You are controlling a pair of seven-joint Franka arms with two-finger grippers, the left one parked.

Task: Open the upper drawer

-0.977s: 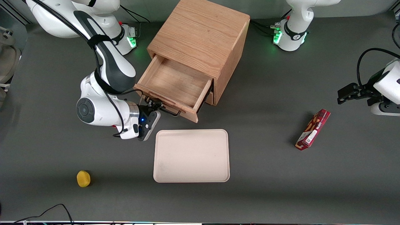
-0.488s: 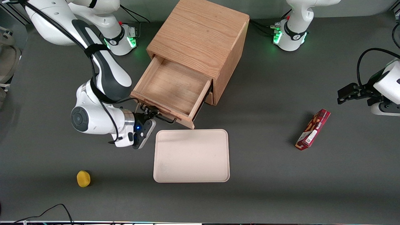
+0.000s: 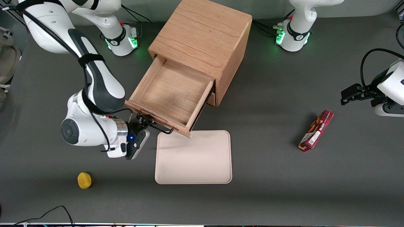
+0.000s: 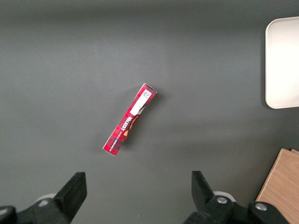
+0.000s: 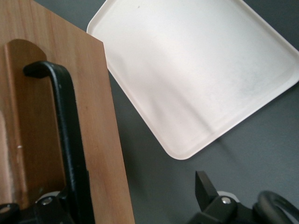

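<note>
The upper drawer (image 3: 172,91) of the oak cabinet (image 3: 202,34) is pulled far out, its inside bare. Its black wire handle (image 3: 159,127) runs along the drawer front, nearest the front camera. My right gripper (image 3: 143,121) is at the handle's end toward the working arm's side. In the right wrist view the gripper (image 5: 126,198) is open: one finger (image 5: 46,205) sits against the handle bar (image 5: 70,140) on the drawer front (image 5: 100,121), and the other finger (image 5: 204,189) stands apart over the table.
A cream tray (image 3: 194,157) lies in front of the drawer; the drawer's front corner overhangs its edge. It also shows in the right wrist view (image 5: 196,70). A yellow object (image 3: 84,180) and a red box (image 3: 316,130) lie on the table.
The drawer has slid farther out toward the front camera, with my gripper moving along at the handle. Its front corner now reaches over the tray's edge.
</note>
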